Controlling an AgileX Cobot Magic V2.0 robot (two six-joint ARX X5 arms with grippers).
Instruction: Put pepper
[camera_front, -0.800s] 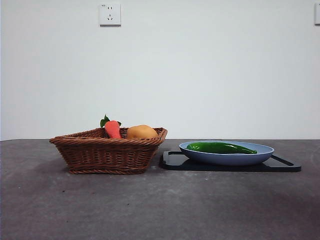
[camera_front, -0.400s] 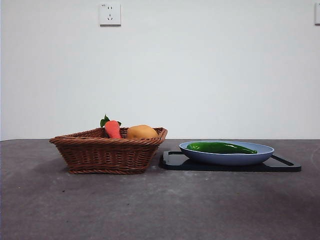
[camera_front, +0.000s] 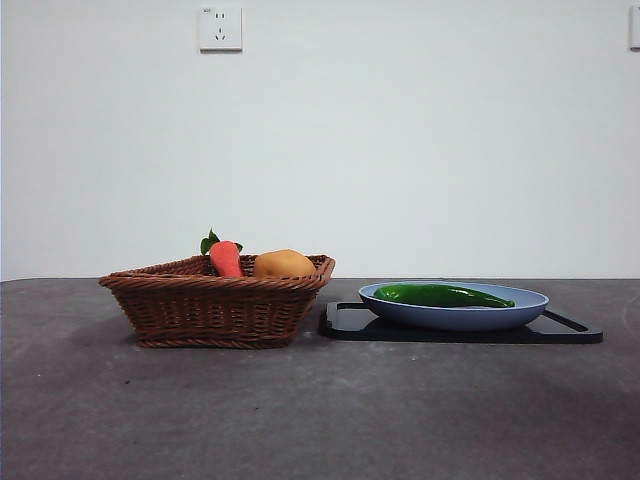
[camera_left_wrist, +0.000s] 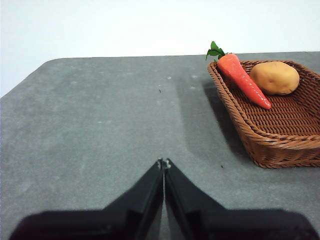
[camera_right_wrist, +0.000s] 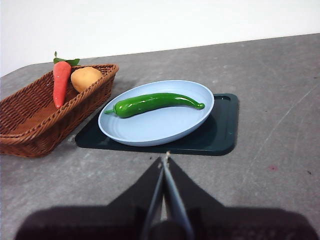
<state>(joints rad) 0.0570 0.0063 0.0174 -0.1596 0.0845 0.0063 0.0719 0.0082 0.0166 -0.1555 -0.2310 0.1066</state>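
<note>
The glossy dark-green pepper (camera_front: 442, 295) (camera_right_wrist: 155, 103) lies lengthwise on a pale blue plate (camera_front: 525, 310) (camera_right_wrist: 150, 131), which rests on a black tray (camera_front: 345, 322) (camera_right_wrist: 222, 130). My right gripper (camera_right_wrist: 164, 159) is shut and empty, hovering over the table short of the plate. My left gripper (camera_left_wrist: 163, 162) is shut too, holding nothing, over bare table to the side of the wicker basket (camera_left_wrist: 280, 145) (camera_front: 210, 310). Neither arm shows in the front view.
The basket holds a red-orange carrot-like piece (camera_front: 225, 258) (camera_left_wrist: 244, 80) with green leaves and a round orange-yellow fruit (camera_front: 284, 264) (camera_left_wrist: 274, 77). It stands close beside the tray. A wall socket (camera_front: 220, 28) is on the white wall behind.
</note>
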